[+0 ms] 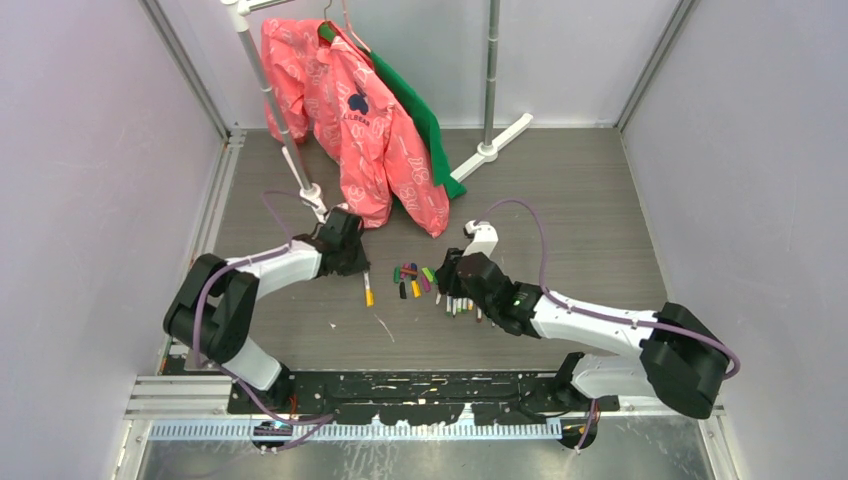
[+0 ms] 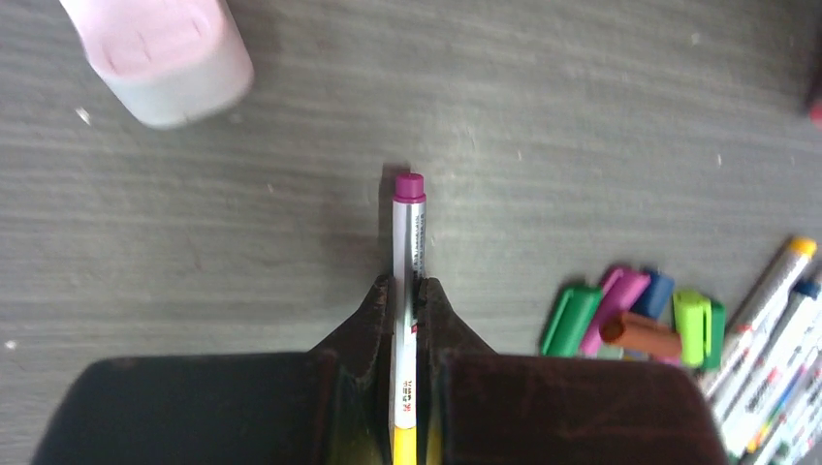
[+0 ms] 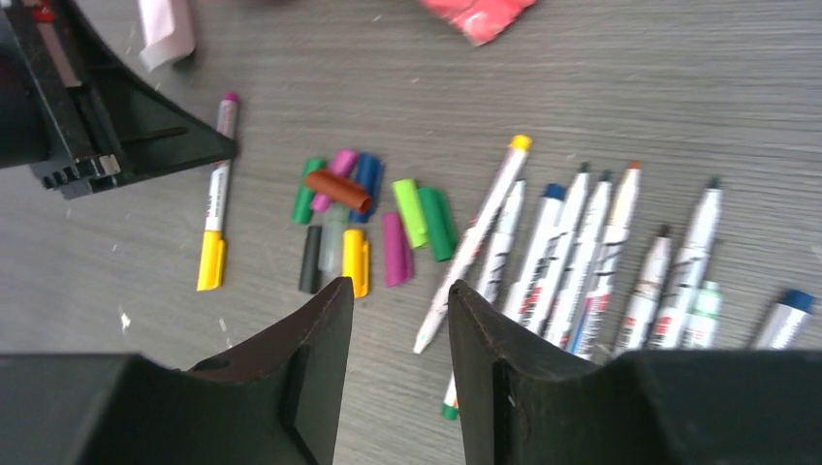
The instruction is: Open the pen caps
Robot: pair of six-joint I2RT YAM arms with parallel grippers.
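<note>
While the left gripper (image 2: 407, 295) is pinching the pen (image 2: 409, 237), the right gripper (image 3: 399, 325) — partly open — has yet to pull its yellow cap (image 3: 210, 261) straight off.

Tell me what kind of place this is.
Probably a robot test booth: plain walls enclose the table, left arm and right arm are bolted at its edge, a rack holds a jacket.

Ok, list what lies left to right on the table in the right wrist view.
Yellow-capped pen → black cap → loose yellow cap → purple cap → dark green cap → row of white pens.
</note>
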